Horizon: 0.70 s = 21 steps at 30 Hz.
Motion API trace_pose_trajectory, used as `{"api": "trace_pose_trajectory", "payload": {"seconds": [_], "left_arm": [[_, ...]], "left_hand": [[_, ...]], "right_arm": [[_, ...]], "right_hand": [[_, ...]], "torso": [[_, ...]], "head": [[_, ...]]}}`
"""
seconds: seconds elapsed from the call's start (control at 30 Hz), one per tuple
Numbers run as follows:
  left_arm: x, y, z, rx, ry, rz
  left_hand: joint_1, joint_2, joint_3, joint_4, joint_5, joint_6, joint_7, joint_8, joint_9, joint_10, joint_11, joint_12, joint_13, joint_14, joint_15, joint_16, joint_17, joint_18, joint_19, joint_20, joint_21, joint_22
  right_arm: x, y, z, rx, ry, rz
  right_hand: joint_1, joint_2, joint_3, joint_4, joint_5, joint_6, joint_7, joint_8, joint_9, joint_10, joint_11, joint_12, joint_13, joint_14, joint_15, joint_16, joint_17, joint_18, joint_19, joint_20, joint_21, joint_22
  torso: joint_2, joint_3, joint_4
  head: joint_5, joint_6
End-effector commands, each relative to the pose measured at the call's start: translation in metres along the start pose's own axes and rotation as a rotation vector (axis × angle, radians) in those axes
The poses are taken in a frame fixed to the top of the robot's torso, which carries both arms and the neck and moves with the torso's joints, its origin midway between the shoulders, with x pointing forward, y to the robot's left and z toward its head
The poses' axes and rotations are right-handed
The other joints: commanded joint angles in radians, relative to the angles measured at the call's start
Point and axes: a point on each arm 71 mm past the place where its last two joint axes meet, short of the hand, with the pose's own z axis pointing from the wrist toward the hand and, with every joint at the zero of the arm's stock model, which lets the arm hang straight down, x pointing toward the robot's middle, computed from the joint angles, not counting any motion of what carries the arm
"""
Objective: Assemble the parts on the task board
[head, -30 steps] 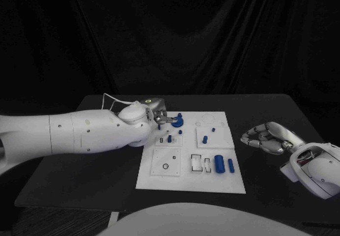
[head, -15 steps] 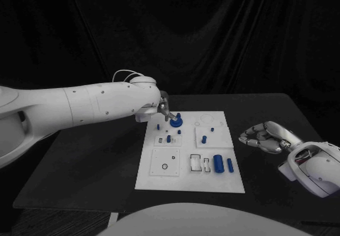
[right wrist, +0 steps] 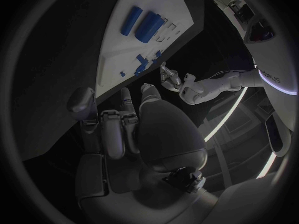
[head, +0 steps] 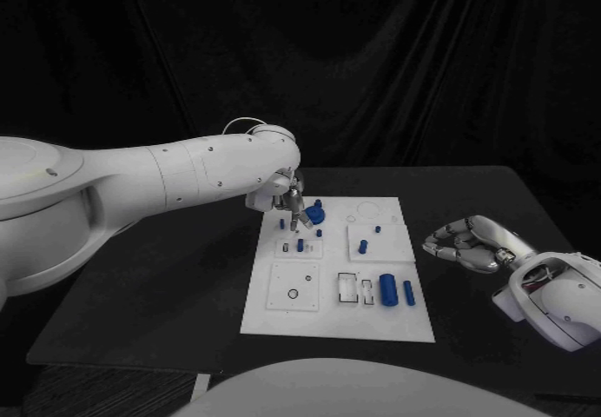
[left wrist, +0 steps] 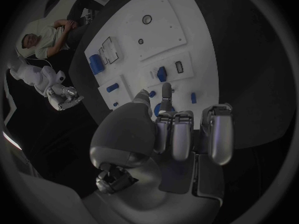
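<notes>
Nearest us, on the white task board, two blue cylinders lie side by side at the near right, next to small rectangular slots. Off to the right, well clear of the board, the right hand hovers over the black table with fingers curled in on nothing. Further back, small blue pegs stand mid-board. At the far left corner the left hand hangs above a larger blue part, fingers pointing down; whether it pinches anything, I cannot tell. No readable writing on the board.
</notes>
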Motion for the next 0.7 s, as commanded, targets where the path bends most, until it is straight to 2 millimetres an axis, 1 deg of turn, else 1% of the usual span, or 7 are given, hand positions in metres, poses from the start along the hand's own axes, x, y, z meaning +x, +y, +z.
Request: {"api": "trace_pose_trajectory", "payload": {"seconds": [0.03, 0.13, 0.4, 0.43, 0.53, 0.7], "left_arm": [[0.004, 0.0, 0.003, -0.024, 0.062, 0.019], [0.005, -0.001, 0.008, -0.033, 0.067, 0.015], [0.011, -0.001, 0.02, -0.054, 0.088, 0.005], [0.012, -0.001, 0.022, -0.056, 0.09, 0.004], [0.015, -0.001, 0.027, -0.062, 0.099, 0.001], [0.018, -0.002, 0.033, -0.072, 0.105, -0.008]], "left_hand": [[0.001, -0.005, -0.004, -0.001, 0.005, 0.006, -0.001, -0.001, -0.003, 0.106, -0.007, 0.003, 0.262, 0.107, -0.007, 0.003, 0.263, 0.007, 0.065, -0.008, 0.004, 0.224], [0.004, -0.004, -0.003, -0.002, 0.007, 0.005, -0.001, -0.001, -0.009, 0.106, -0.007, 0.003, 0.262, 0.107, -0.007, 0.003, 0.263, 0.007, 0.065, -0.008, 0.003, 0.224], [0.015, -0.003, 0.001, -0.006, 0.013, 0.005, -0.001, -0.001, -0.026, 0.106, -0.007, 0.003, 0.262, 0.107, -0.007, 0.003, 0.263, 0.007, 0.065, -0.009, 0.003, 0.224], [0.018, -0.003, 0.003, -0.007, 0.016, 0.005, -0.001, -0.001, -0.03, 0.106, -0.007, 0.003, 0.262, 0.107, -0.007, 0.003, 0.263, 0.007, 0.065, -0.009, 0.002, 0.224], [0.036, -0.006, 0.009, -0.014, 0.047, 0.009, -0.002, 0.0, -0.054, 0.106, -0.008, 0.003, 0.262, 0.107, -0.008, 0.003, 0.263, 0.007, 0.066, -0.01, 0.003, 0.224], [0.042, -0.007, 0.011, -0.017, 0.054, 0.012, -0.003, 0.001, -0.061, 0.106, -0.009, 0.003, 0.262, 0.107, -0.008, 0.003, 0.263, 0.008, 0.065, -0.01, -0.001, 0.223]], "right_arm": [[0.001, 0.0, 0.0, 0.003, 0.0, 0.0], [0.001, 0.0, 0.0, 0.003, 0.001, 0.0], [0.001, 0.0, 0.0, 0.003, 0.002, 0.0], [0.001, 0.0, 0.0, 0.003, 0.002, 0.0], [0.001, 0.0, 0.0, 0.003, 0.003, 0.0], [0.001, 0.0, 0.0, 0.003, 0.004, 0.0]], "right_hand": [[0.011, 0.001, 0.003, 0.001, 0.003, 0.004, 0.005, -0.003, -0.001, 0.094, -0.001, -0.004, 0.179, 0.065, -0.008, -0.005, 0.189, 0.018, -0.008, -0.001, -0.003, 0.113], [0.011, 0.001, 0.003, 0.001, 0.003, 0.004, 0.005, -0.003, -0.001, 0.094, -0.001, -0.004, 0.179, 0.065, -0.008, -0.005, 0.189, 0.018, -0.008, -0.001, -0.003, 0.113], [0.011, 0.0, 0.003, 0.002, 0.004, 0.004, 0.005, -0.003, -0.002, 0.092, -0.001, -0.005, 0.178, 0.065, -0.008, -0.006, 0.188, 0.018, -0.008, -0.001, -0.004, 0.113], [0.011, 0.0, 0.003, 0.002, 0.004, 0.004, 0.005, -0.003, -0.002, 0.092, -0.001, -0.005, 0.178, 0.065, -0.008, -0.006, 0.188, 0.018, -0.008, -0.001, -0.004, 0.113], [0.011, 0.0, 0.003, 0.002, 0.004, 0.004, 0.005, -0.003, -0.002, 0.092, -0.001, -0.005, 0.178, 0.065, -0.008, -0.006, 0.188, 0.018, -0.008, -0.001, -0.004, 0.113], [0.011, 0.0, 0.003, 0.002, 0.004, 0.004, 0.005, -0.003, -0.002, 0.092, -0.001, -0.005, 0.178, 0.065, -0.008, -0.006, 0.188, 0.018, -0.008, -0.001, -0.004, 0.113]], "torso": [[-0.001, 0.0001, 0.0011], [-0.001, 0.0002, 0.0014], [-0.001, 0.0003, 0.0003], [-0.001, 0.0002, 0.0003], [-0.002, 0.0002, -0.0001], [-0.002, 0.0003, 0.0002]], "head": [[0.0, 0.0], [-0.001, 0.0], [0.004, 0.0], [0.005, 0.0], [0.007, 0.0], [0.006, 0.0]]}}
